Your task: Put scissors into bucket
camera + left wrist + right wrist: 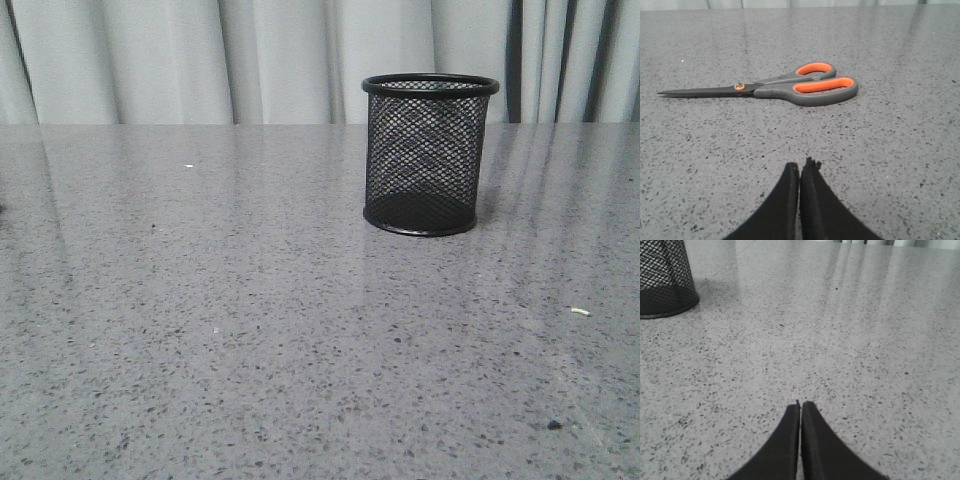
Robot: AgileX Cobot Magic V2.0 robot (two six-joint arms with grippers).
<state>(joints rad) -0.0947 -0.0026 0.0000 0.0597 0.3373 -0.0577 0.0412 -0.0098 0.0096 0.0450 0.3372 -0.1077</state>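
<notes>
Your left gripper (800, 167) shows only as two black fingertips pressed together at the bottom centre of the left wrist picture, holding nothing; the rest of it is cut off by the lower edge. Your right gripper (800, 406) looks the same in the right wrist picture: tips closed against each other, empty, bodies cut off below.

Beyond the left fingertips, well apart from them, one pair of scissors (785, 87) lies flat on the speckled grey table (890, 150), blades closed and pointing to the left of the frame, orange-lined handles toward the right. Bare tabletop surrounds it on every side.

In the right wrist picture one black mesh bucket (662, 280) sits in the upper left corner, its top and left side cut off.

In the front picture that bucket (428, 155) stands upright, right of centre, with open table all around and pale curtains (200, 60) behind. Neither arm nor the scissors appears there.
</notes>
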